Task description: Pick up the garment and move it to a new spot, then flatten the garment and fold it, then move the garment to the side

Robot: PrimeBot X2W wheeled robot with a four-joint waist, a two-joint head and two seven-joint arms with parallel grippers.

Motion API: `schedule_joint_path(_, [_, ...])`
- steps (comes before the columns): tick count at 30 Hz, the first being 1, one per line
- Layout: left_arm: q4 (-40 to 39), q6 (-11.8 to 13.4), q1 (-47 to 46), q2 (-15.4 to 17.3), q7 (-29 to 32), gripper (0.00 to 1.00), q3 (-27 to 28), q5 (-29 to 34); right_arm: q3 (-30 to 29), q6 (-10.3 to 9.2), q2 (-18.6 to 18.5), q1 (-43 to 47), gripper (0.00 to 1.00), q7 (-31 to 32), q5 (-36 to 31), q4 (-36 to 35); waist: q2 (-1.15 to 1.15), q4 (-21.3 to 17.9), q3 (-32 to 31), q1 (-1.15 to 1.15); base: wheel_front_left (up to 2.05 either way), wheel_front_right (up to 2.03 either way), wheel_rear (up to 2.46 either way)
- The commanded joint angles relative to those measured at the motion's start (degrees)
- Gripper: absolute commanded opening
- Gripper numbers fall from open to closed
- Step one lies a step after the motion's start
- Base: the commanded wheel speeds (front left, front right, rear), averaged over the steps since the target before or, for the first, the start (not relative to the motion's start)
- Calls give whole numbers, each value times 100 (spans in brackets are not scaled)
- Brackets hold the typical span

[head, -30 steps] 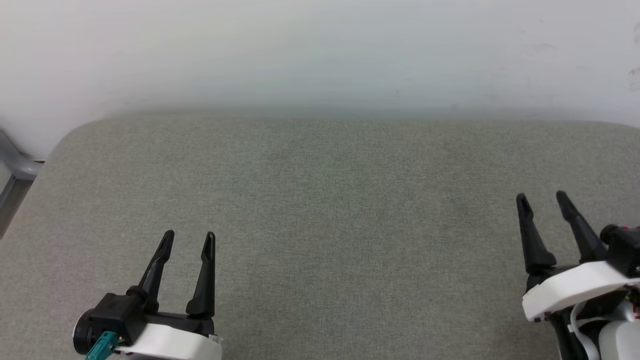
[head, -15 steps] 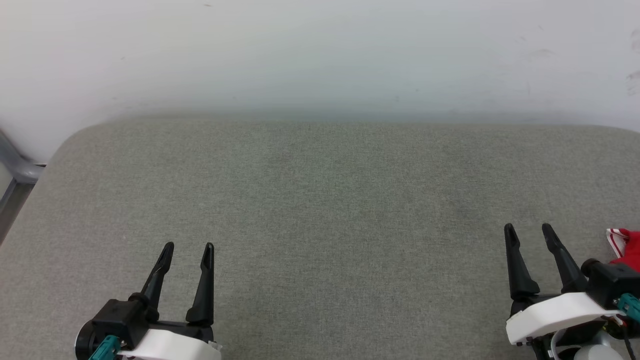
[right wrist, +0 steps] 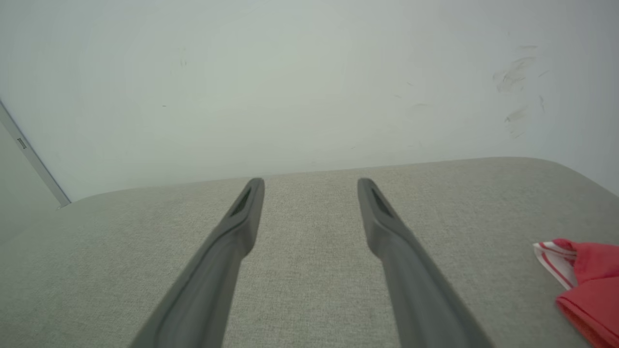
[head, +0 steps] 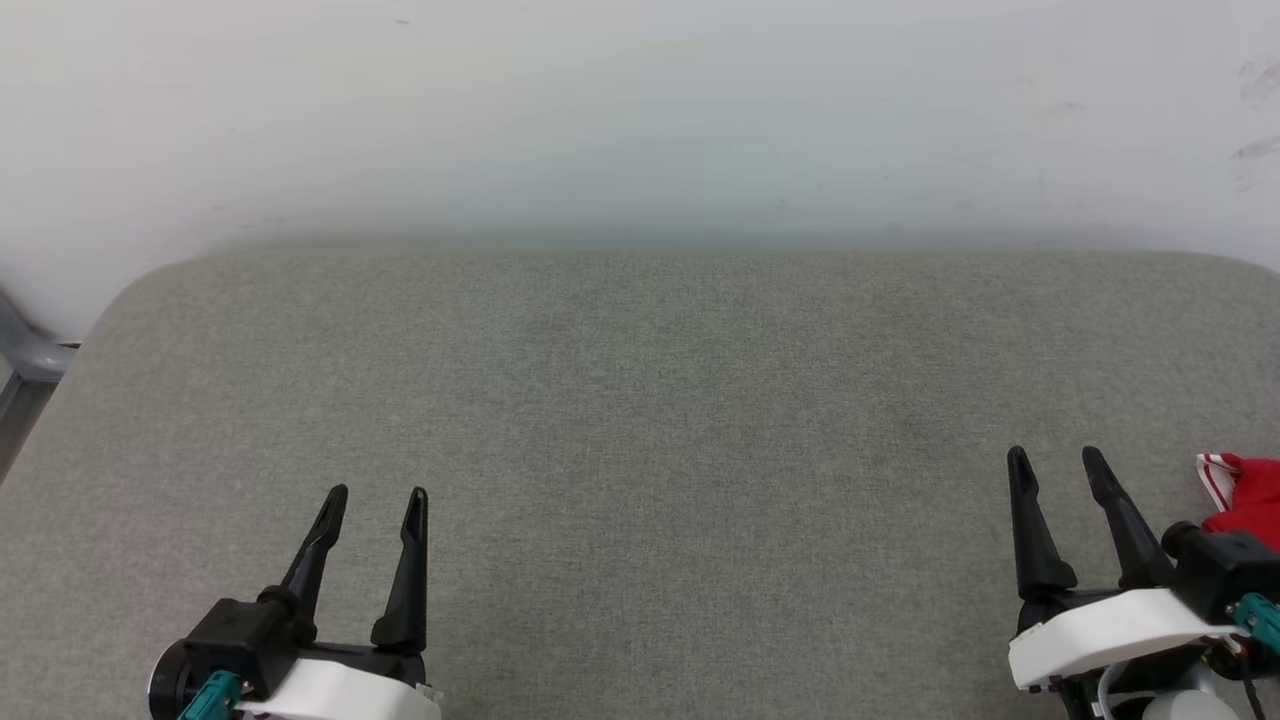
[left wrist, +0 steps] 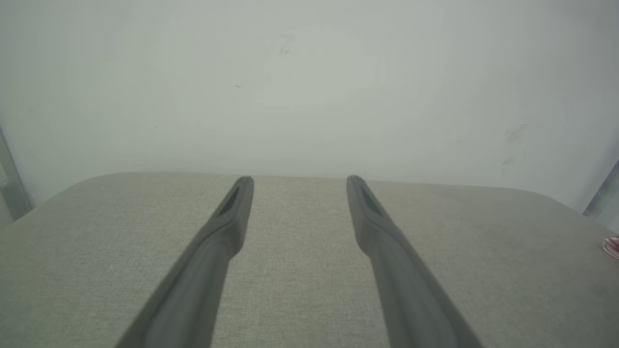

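A corner of the garment (head: 1245,492), red with red-white striped trim, lies at the right edge of the head view, just right of my right gripper (head: 1056,458). In the right wrist view the garment (right wrist: 585,278) sits at the lower right, beside my right gripper (right wrist: 310,182), whose fingers stand apart with nothing between them. My left gripper (head: 378,492) is open at the lower left, far from the cloth. The left wrist view has my left gripper (left wrist: 299,180) empty over bare fabric, with a sliver of the garment (left wrist: 613,246) at the far right edge.
A grey-green padded table (head: 640,400) with rounded corners spreads before me, ending at a pale wall (head: 640,110). A grey metal frame (head: 25,375) stands off the table's left corner.
The right gripper has dropped lower in the head view and the garment's corner has come into sight beside it. The left gripper sits slightly lower. The view itself shifted a little.
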Motion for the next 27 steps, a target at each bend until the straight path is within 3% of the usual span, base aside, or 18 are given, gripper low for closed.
schedule_joint_path(1, [10, -12, 28, -9, -12, 100, 4, -28, 8, -5, 24, 13, 100, -17, 47, 7, 0, -5, 1, 0, 0, 0, 0])
schedule_joint_path(7, [45, -12, -25, -46, -12, 100, 97, -44, 46, -5, 24, 34, 100, -26, 69, 13, 0, -8, -3, 0, 0, 0, 0])
schedule_joint_path(8, [44, 0, -1, -24, 0, 0, 80, -31, 48, 0, 1, 18, 0, -7, 42, 7, 0, -10, -2, 0, 0, 0, 0])
schedule_joint_path(12, [205, 1, 67, -40, 11, 0, 39, -84, 43, 0, 2, 94, 0, 20, 93, 187, 0, -11, -2, 0, 0, 0, 0])
schedule_joint_path(27, [416, 4, -139, -35, 372, 0, 114, -1717, -25, 0, 5, -3, 0, 357, 1666, 252, 0, -31, 6, 0, 0, 0, 0])
